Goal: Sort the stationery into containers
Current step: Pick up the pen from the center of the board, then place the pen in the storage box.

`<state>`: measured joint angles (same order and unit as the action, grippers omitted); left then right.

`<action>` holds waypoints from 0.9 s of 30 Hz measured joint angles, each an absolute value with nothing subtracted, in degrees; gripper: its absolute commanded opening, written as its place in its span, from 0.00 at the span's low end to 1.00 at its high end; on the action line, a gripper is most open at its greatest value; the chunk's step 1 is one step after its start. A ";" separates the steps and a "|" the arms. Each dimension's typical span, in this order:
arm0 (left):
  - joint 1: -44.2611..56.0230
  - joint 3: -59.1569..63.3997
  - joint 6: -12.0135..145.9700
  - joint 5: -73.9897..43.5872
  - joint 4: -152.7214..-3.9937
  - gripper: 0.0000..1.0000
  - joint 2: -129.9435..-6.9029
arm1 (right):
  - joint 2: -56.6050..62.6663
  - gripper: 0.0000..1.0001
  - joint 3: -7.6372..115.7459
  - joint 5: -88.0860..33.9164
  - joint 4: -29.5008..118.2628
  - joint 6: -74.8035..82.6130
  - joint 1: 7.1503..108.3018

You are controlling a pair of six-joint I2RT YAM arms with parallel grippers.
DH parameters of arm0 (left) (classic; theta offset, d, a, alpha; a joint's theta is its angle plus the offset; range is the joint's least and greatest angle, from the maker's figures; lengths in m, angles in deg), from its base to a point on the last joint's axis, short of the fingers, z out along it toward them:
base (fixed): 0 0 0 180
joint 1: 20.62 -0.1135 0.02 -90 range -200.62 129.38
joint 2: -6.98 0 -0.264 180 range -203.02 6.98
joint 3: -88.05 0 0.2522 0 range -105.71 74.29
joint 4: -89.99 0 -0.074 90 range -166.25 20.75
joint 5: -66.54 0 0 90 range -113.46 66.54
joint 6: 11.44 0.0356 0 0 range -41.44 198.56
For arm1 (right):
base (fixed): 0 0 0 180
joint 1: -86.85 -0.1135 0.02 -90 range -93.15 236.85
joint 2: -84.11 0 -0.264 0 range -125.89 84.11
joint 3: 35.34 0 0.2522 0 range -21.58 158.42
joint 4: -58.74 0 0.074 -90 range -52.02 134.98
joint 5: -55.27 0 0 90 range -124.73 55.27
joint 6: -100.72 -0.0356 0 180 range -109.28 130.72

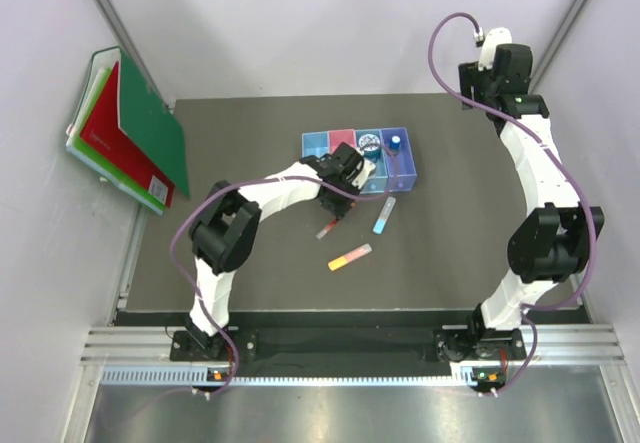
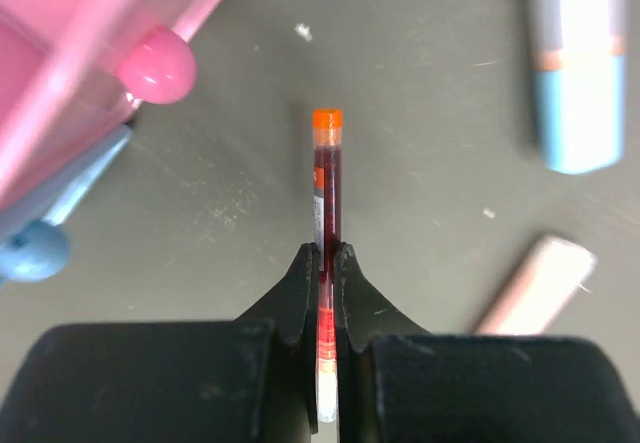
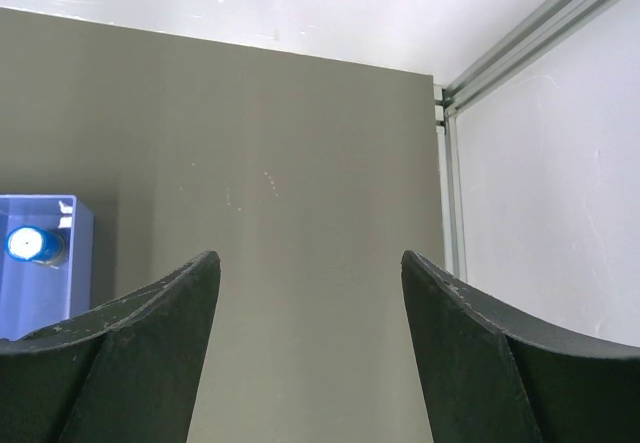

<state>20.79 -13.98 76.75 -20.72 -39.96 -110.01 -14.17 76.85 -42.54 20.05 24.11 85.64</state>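
closest to the arms, the yellow-pink stick (image 1: 350, 257) lies loose on the surface (image 1: 250, 283). just past it, the left pincer (image 2: 327, 255) is pinching the red-black pen (image 2: 327, 173), so picking up is the step now. i think the next move is to lift the pen and carry it to the bins (image 1: 318, 146) just behind. far off, the right pincer (image 3: 308, 263) hangs spread, holding nothing.

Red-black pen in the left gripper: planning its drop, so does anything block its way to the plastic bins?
Nothing visible: left gripper is shut on the red-black pen; only bare table separates it from the translucent pink bin.
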 measured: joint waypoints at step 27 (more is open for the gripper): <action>9.84 -16.95 68.89 -13.16 -74.98 0.00 -103.49 | -13.36 0.73 78.99 -42.15 18.21 23.19 85.57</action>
<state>9.84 -16.95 68.89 -13.16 -74.98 -103.49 -13.36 78.99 -42.15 18.21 23.19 85.57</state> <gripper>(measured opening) 0.045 0.733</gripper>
